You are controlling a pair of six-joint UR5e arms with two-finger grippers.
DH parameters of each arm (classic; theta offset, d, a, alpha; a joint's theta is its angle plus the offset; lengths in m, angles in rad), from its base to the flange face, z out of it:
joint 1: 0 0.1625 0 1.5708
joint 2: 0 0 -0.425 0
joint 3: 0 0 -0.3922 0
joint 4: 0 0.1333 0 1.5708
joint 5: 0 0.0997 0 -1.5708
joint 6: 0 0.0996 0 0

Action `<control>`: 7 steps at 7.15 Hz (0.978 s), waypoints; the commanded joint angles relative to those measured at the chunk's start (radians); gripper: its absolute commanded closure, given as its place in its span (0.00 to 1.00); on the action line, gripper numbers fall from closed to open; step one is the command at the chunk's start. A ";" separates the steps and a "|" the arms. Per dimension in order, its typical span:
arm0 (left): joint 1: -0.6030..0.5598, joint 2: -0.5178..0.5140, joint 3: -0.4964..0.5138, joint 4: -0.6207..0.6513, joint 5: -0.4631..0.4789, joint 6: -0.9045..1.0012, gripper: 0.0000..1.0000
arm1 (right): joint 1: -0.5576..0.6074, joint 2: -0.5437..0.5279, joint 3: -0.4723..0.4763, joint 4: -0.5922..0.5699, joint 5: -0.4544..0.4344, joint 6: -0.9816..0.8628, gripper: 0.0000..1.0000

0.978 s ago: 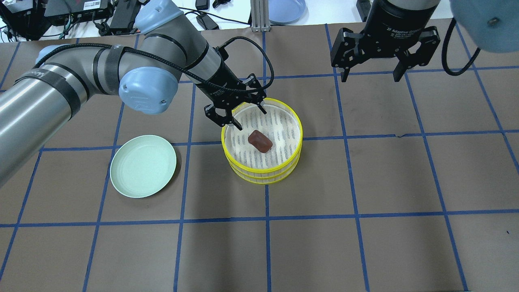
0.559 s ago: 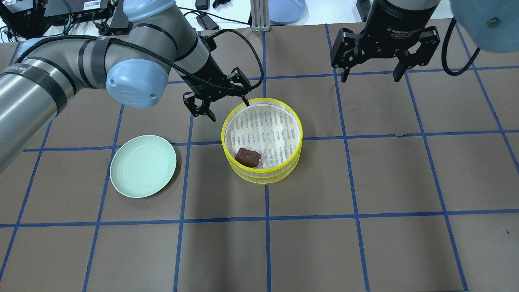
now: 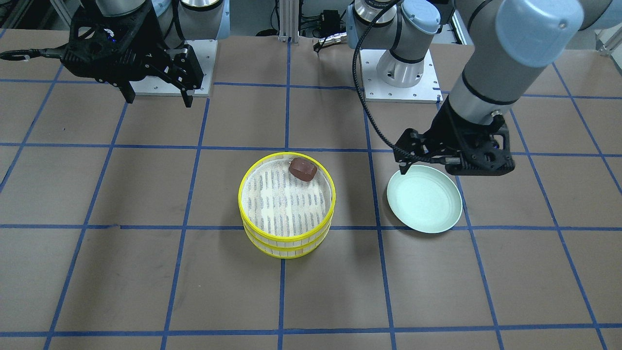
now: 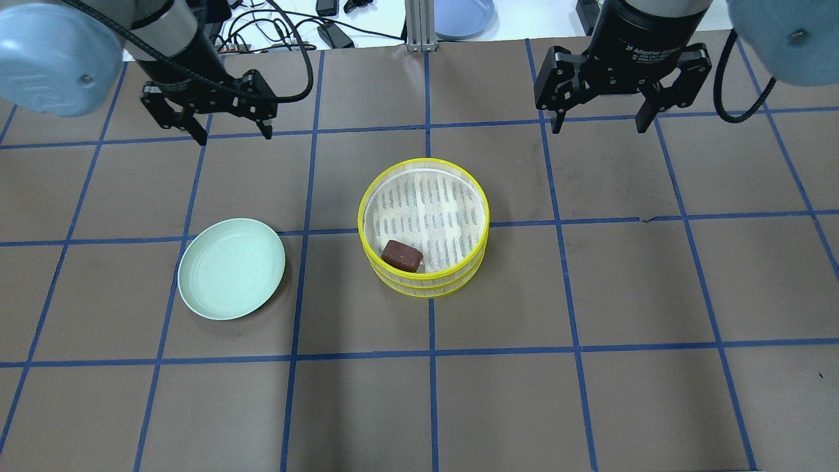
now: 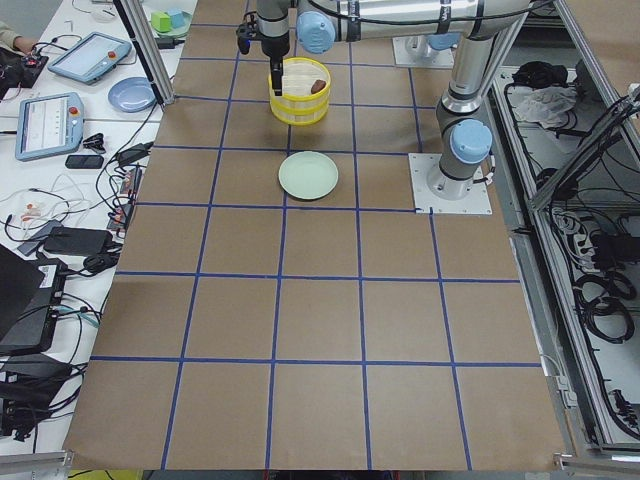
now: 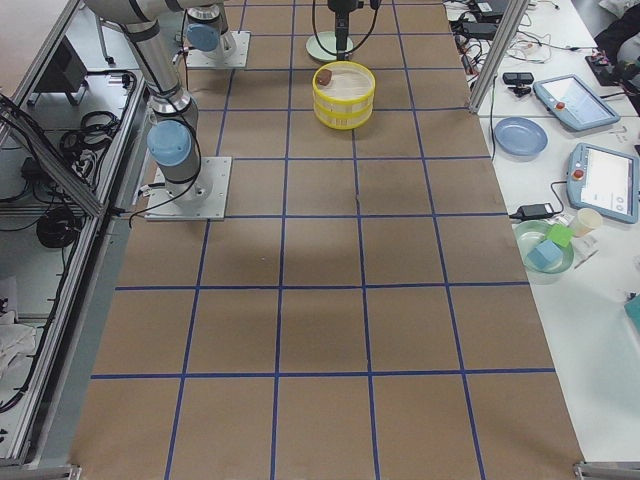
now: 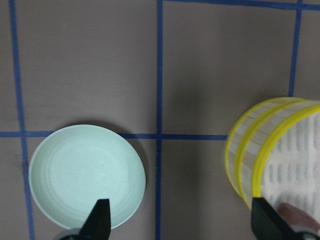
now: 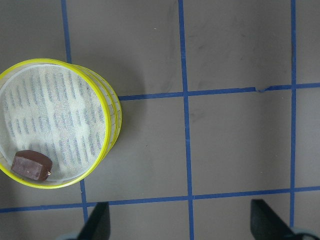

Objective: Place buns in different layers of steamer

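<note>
The steamer is a stack of two yellow-rimmed trays at the table's middle. The dark reddish-brown bun lies in the top tray against its near-left wall. It also shows in the front view and the right wrist view. The cream-white bun is hidden or out of view. My left gripper is open and empty, hovering far back-left of the steamer. My right gripper is open and empty, hovering back-right of it.
An empty pale green plate lies left of the steamer, about a hand's width away. A blue plate and cables sit beyond the table's far edge. Blue tape lines grid the brown tabletop.
My left gripper has moved away from the steamer's far-left rim to the back left. The brown bun went from the top tray's middle to its near-left wall. The right arm has not moved.
</note>
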 commanded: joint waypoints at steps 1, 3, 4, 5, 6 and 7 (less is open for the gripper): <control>0.027 0.114 0.009 -0.103 0.100 0.073 0.00 | 0.000 0.000 0.000 0.001 0.000 0.000 0.00; 0.018 0.157 0.006 -0.111 0.093 0.073 0.00 | 0.000 0.000 0.000 0.003 0.000 0.000 0.00; 0.017 0.164 0.005 -0.111 0.076 0.071 0.00 | 0.000 0.000 0.002 0.003 0.000 0.000 0.00; 0.016 0.168 0.005 -0.110 0.068 0.071 0.00 | 0.000 0.000 0.005 0.003 -0.002 -0.002 0.00; 0.016 0.173 0.005 -0.107 0.066 0.071 0.00 | -0.003 -0.005 0.023 -0.006 0.000 -0.003 0.00; 0.016 0.174 0.005 -0.105 0.065 0.070 0.00 | -0.003 -0.009 0.025 -0.008 0.000 -0.003 0.00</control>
